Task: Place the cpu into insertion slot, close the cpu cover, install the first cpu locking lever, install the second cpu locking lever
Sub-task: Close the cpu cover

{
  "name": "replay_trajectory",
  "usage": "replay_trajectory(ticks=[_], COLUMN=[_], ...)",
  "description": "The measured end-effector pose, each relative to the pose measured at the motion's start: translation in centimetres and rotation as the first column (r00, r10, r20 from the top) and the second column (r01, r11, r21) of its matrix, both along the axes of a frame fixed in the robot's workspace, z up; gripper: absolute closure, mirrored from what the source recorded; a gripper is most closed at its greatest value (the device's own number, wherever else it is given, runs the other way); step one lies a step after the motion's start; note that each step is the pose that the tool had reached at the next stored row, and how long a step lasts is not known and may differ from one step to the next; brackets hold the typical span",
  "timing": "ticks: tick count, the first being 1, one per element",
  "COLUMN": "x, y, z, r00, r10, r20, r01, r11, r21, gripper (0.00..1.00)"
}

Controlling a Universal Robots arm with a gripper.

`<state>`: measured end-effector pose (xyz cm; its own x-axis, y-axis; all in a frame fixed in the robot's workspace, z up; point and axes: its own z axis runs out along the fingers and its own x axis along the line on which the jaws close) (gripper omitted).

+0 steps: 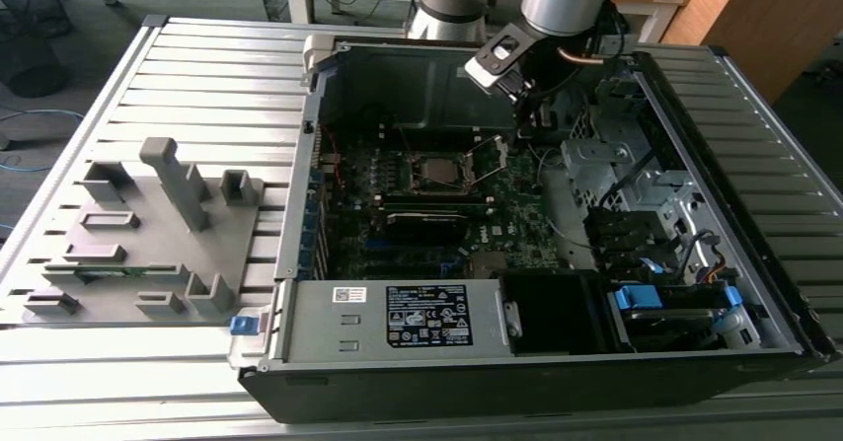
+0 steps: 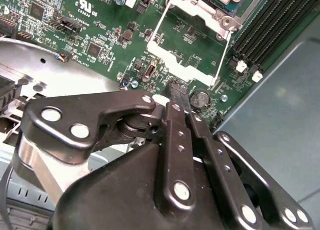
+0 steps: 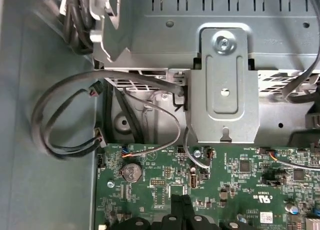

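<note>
Closing the cover [image 2: 172, 59] over the chip [image 1: 439, 171], already seated in its socket [image 1: 441, 191] at exterior-view centre.
Gripper [image 2: 180, 93] pinched together, empty, just beside the raised cover's edge; likely calls for a steady push downward.

Soft, even daylight fills the room and lies brightest on the pale slatted table [image 1: 185, 76]. The open computer case [image 1: 296, 194] swallows that light: its inside sits in shade and the motherboard [image 1: 514, 199] looks dim, while the white label [image 1: 425, 315] stands out bright. In the second wrist view the cpu cover [image 2: 159, 25] glints almost white, and the gripper [image 2: 178, 90] carries glossy highlights on its black links and screws. In the first wrist view a metal bracket [image 3: 225, 85] shows a flat sheen, with dark shadow pooled beneath the cables [image 3: 145, 79].
</note>
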<state>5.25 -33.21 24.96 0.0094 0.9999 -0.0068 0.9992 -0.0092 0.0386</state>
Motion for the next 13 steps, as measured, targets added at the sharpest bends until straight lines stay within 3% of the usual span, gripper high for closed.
replay_trajectory(ticks=[7, 13], x=[0.01, 0.01], y=[0.00, 0.00], z=[-0.78, -0.82], r00=[1.0000, 1.0000], r10=[0.000, 0.000], r20=[0.0000, 0.0000], r01=[0.000, 0.000], r11=[1.0000, 1.0000], r21=[0.0000, -0.0001], gripper=[0.90, 0.90])
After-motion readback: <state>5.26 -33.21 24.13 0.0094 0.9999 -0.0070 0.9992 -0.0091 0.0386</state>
